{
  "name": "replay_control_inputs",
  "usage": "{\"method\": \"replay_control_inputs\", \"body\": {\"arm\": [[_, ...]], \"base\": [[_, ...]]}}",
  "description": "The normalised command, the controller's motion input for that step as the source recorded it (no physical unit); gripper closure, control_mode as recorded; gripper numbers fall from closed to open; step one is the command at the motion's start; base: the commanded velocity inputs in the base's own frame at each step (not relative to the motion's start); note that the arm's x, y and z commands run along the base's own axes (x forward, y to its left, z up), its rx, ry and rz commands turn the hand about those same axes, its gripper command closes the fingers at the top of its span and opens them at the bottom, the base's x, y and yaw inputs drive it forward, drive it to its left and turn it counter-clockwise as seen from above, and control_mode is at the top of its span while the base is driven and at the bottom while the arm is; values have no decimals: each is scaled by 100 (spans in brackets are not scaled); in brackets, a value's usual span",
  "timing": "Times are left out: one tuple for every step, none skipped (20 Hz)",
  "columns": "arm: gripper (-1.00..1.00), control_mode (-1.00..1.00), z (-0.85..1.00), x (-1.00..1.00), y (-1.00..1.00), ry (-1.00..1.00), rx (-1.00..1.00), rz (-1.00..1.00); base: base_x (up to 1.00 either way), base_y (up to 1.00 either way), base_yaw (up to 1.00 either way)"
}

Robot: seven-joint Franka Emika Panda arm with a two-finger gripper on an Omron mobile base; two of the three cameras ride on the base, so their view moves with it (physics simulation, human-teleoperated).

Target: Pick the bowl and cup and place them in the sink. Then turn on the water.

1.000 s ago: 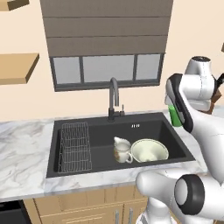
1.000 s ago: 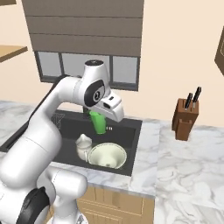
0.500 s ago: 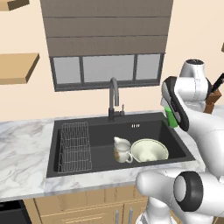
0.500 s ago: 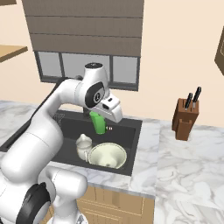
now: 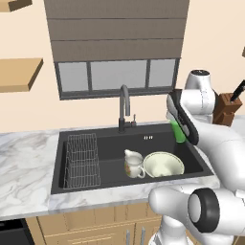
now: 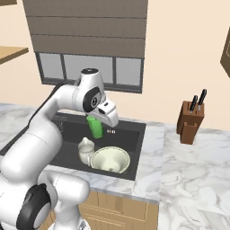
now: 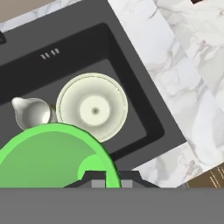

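My gripper (image 6: 99, 123) is clamped on the cup (image 5: 179, 132), holding it in the air above the sink (image 5: 62, 143), over the right-hand part of the basin. The jaws are pressed in against the cup wall; the fingertips themselves are visible in front of the cup in the hand view.

The cup is a small, bright green tumbler with no handle. In the right base view it (image 6: 95, 127) hangs below my hand, narrower toward the bottom. In the hand view its (image 7: 48, 159) open mouth appears as a large green disc, with a lighter green patch near the lower right of the rim.

The bowl (image 5: 163, 164) rests on the floor of the sink, in the right-hand part. It is wide, shallow and round, pale cream-green, with a glossy interior and a small darker spot at its centre, visible in the hand view (image 7: 92, 107). It is much wider than the cup.

A cream jug (image 5: 132, 163) with handle and spout stands in the basin, just beside the bowl on its left. A wire rack (image 5: 83, 160) occupies the left part of the sink. The dark gooseneck faucet (image 5: 124, 109) rises behind the basin. A knife block (image 6: 189, 121) stands on the marble counter (image 6: 188, 170), well apart to the right.
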Motion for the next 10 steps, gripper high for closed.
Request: {"method": "replay_control_inputs", "body": {"arm": [[100,-100,-43,20,9,-4,0,1],[100,-100,-49,22,9,-4,0,1],[100,-100,-54,23,0,-4,0,3],[100,-100,-58,24,0,-7,0,3],[100,-100,-58,22,0,-7,0,3],[100,-100,-54,25,0,-5,0,3],[100,-100,-52,27,0,-6,1,3],[100,-100,-50,21,0,-6,4,4],[100,-100,-49,24,0,-5,3,4],[100,-100,-47,26,0,-4,1,3]], "base": [[0,0,0],[0,0,0],[0,0,0],[0,0,0],[0,0,0],[0,0,0],[0,0,0],[0,0,0],[0,0,0],[0,0,0]]}}
